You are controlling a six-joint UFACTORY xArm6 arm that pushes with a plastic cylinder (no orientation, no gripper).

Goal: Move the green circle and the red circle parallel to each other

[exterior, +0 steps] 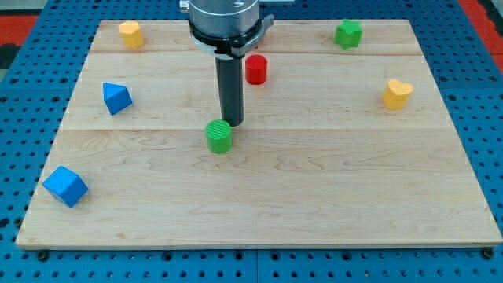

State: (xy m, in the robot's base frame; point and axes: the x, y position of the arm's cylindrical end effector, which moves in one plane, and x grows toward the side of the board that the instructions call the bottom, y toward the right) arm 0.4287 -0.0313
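Observation:
The green circle [220, 135] stands near the middle of the wooden board, a little left of centre. The red circle [255, 69] stands above it and to its right, close to the rod. My tip [233, 123] is down on the board just above and to the right of the green circle, touching or almost touching its upper right edge. The red circle is apart from the tip, to the upper right of the rod.
A yellow block [131, 34] sits at the top left, a green star-like block [348, 33] at the top right, a yellow heart-like block [397, 93] at the right, a blue triangle [116, 97] at the left, a blue cube [65, 185] at the bottom left. The board [314, 204] lies on blue pegboard.

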